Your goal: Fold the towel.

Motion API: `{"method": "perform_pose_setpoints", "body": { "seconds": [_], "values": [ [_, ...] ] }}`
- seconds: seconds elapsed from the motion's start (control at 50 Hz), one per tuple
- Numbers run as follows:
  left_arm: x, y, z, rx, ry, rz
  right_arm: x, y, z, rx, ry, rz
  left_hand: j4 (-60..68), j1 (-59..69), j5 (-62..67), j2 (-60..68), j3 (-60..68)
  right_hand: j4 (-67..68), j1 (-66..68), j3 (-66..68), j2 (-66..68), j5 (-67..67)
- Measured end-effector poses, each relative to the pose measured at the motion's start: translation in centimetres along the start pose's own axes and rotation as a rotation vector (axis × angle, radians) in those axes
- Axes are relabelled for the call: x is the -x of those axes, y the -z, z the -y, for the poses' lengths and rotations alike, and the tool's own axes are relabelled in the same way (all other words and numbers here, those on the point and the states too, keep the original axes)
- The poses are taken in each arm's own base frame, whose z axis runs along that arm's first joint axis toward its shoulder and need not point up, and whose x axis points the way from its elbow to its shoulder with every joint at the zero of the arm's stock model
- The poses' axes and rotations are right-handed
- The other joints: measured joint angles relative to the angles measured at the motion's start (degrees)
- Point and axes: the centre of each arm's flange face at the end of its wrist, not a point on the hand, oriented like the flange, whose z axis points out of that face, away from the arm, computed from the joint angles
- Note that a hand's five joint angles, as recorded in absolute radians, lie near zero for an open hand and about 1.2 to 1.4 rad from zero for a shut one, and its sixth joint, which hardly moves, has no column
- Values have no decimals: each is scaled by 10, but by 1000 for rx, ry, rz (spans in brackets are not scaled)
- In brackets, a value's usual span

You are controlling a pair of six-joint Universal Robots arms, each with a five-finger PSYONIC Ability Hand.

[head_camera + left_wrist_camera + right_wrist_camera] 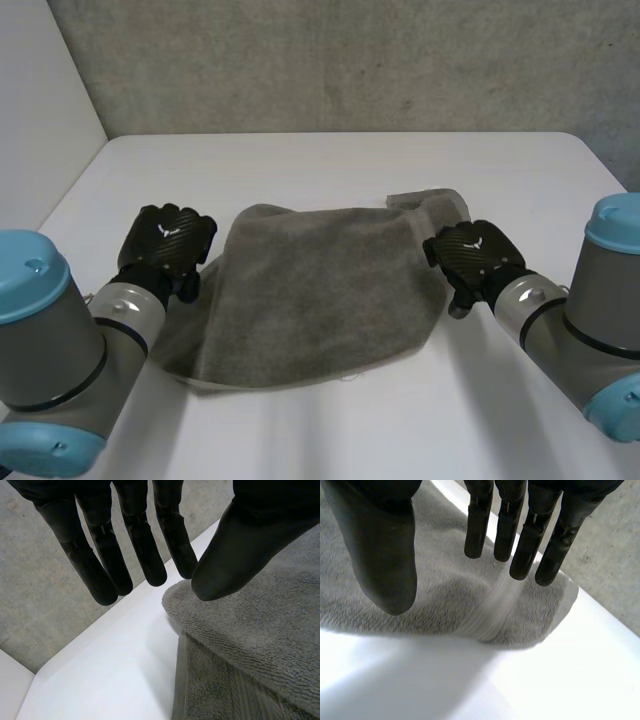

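Grey towel (320, 300) on surface (330, 160), left robot hand (168, 240) at its 9 o'clock, right robot hand (475, 255) at 3, both wide, empty.

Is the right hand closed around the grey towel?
No: the right hand has straight fingers set apart from its thumb, and the grey towel lies below them, not pinched.

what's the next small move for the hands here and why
Probably close each hand on the nearest edge of the towel: the left hand and right hand sit open, fingers straight, at its opposite sides, and it looks only partly folded and uneven.
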Motion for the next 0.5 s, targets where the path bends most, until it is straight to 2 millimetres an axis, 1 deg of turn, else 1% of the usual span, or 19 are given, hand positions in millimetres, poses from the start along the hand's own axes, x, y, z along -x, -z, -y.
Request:
{"method": "perform_pose_setpoints", "body": {
  "seconds": [0.06, 0.12, 0.14, 0.16, 0.18, 0.2, 0.24, 0.3, 0.36, 0.44, 0.5],
  "values": [
    [-1, -2, -4, 16, -1, -3, -1, 0, -6, 13, -7, 5, -11, -10, -7, -11, -7, 0, 0, 0, 0, 0],
    [-3, 0, -9, 37, -5, -11, 0, 0, -10, 22, -10, 13, -71, -74, -66, -69, -65, 0, 0, 0, 0, 0],
    [-4, 3, -12, 49, -8, -20, 1, 0, -11, 25, -12, 17, -150, -155, -142, -155, -154, 0, -1, 0, 0, 0],
    [-5, 4, -14, 55, -9, -25, 1, 0, -12, 26, -12, 19, -202, -196, -182, -194, -194, 0, -1, 0, 0, 0],
    [-8, 9, -17, 68, -12, -40, 2, 1, -12, 28, -13, 22, -291, -293, -282, -289, -283, 0, -1, 0, 0, 0],
    [-10, 12, -19, 75, -15, -52, 2, 1, -13, 30, -14, 24, -341, -337, -331, -334, -335, 0, -1, 0, 0, 0],
    [-12, 19, -20, 79, -20, -77, 3, 1, -14, 33, -16, 27, -382, -382, -384, -381, -382, 0, -1, 0, 0, 0],
    [-15, 30, -18, 65, -29, -120, 5, 3, -15, 36, -18, 37, -404, -405, -415, -406, -408, 0, -1, 0, 0, 0],
    [-16, 39, -17, 45, -43, -170, 10, 8, -15, 32, -18, 60, -405, -409, -420, -408, -412, 0, -1, 0, 0, 0],
    [-16, 44, -20, 40, -59, -219, 17, 14, -14, 23, -18, 94, -405, -409, -421, -408, -413, 0, -1, 0, 0, 0],
    [-15, 47, -25, 51, -80, -246, 26, 18, -12, 12, -13, 126, -405, -409, -421, -408, -413, 0, -1, 0, 0, 0]
  ]
}}
